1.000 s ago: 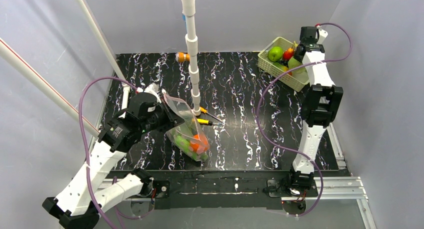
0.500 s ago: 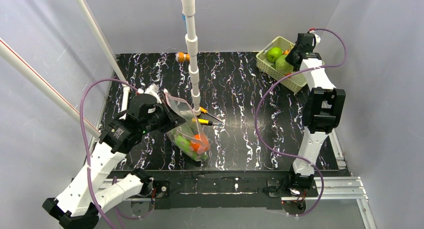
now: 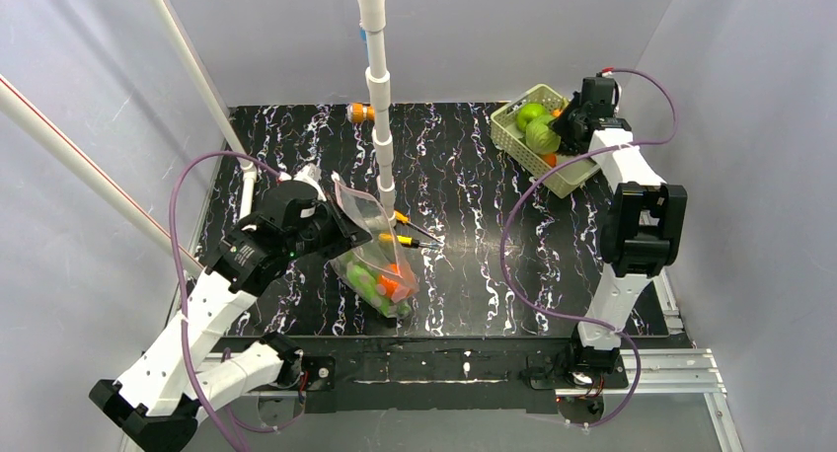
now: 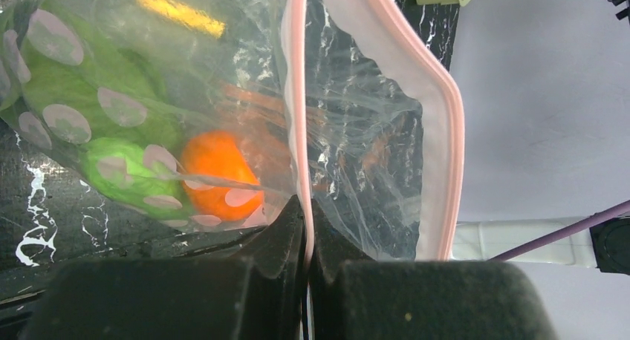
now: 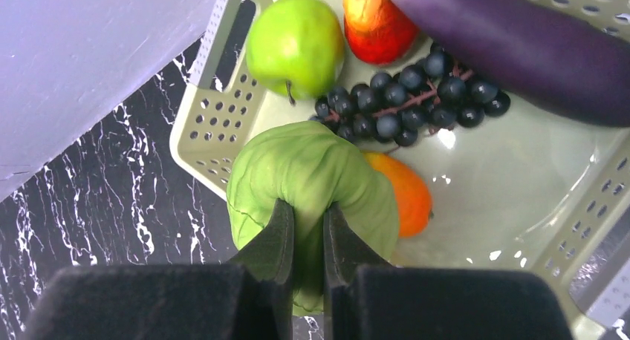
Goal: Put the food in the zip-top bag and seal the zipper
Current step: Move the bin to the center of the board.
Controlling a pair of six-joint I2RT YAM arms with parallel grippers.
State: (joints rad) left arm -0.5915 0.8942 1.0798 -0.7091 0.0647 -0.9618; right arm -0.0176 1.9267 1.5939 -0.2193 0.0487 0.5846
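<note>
The zip-top bag (image 3: 378, 260) hangs left of the table's middle, its mouth open upward. Inside it lie food pieces: green leafy pieces (image 4: 67, 80) and an orange ball (image 4: 219, 173). My left gripper (image 4: 307, 206) is shut on the pink zipper (image 4: 297, 95) at one lip of the mouth; the other lip (image 4: 446, 132) bows away. My right gripper (image 5: 308, 214) is shut on a soft green leafy head (image 5: 312, 162), just above the pale green basket (image 5: 215, 117). The basket still holds a green apple (image 5: 296, 43), a red-orange fruit (image 5: 379, 24), dark grapes (image 5: 416, 95), a purple eggplant (image 5: 520, 43) and an orange piece (image 5: 405, 191).
A white jointed pole (image 3: 380, 107) stands mid-table just behind the bag. A yellow-handled screwdriver (image 3: 405, 241) lies beside the bag. A small orange piece (image 3: 361, 113) sits at the back edge. Two slanted white pipes (image 3: 188, 57) cross the left side. The basket (image 3: 513, 141) is at the back right.
My right gripper has swung left over the basket with the green leafy head in it, and the basket has shifted left. The left gripper has nudged the bag mouth slightly right.
</note>
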